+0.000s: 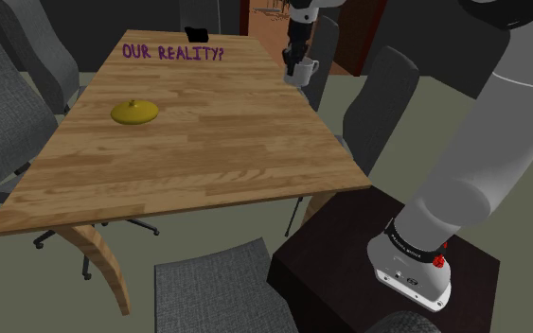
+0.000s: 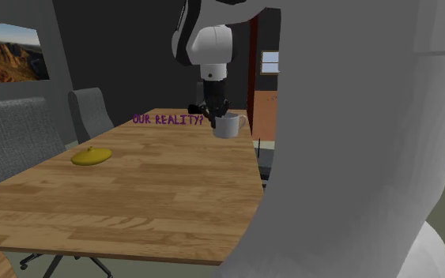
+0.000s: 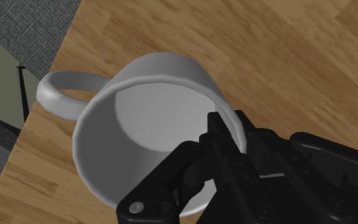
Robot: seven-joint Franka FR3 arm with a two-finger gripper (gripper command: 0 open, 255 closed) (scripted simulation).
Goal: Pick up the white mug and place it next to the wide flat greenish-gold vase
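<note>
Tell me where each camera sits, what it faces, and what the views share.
Shoulder view: beside and behind the stand, looking down over the table; stand and arm at right.
Second exterior view: low at the table's end, looking along it toward the mug; white arm bulks at right.
Wrist view: on the hand, looking into the mug; gripper clasps its rim.
Shared: both exterior views show mug, vase and purple lettering.

Flat yellow vase (image 1: 133, 113) lies on wooden table (image 1: 217, 151)

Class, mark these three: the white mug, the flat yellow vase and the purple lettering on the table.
white mug (image 2: 227, 128), second exterior view, on its side wall.
flat yellow vase (image 1: 134, 113), shoulder view, on its domed top.
purple lettering (image 1: 184, 53), shoulder view, on the word REALITY.
</note>
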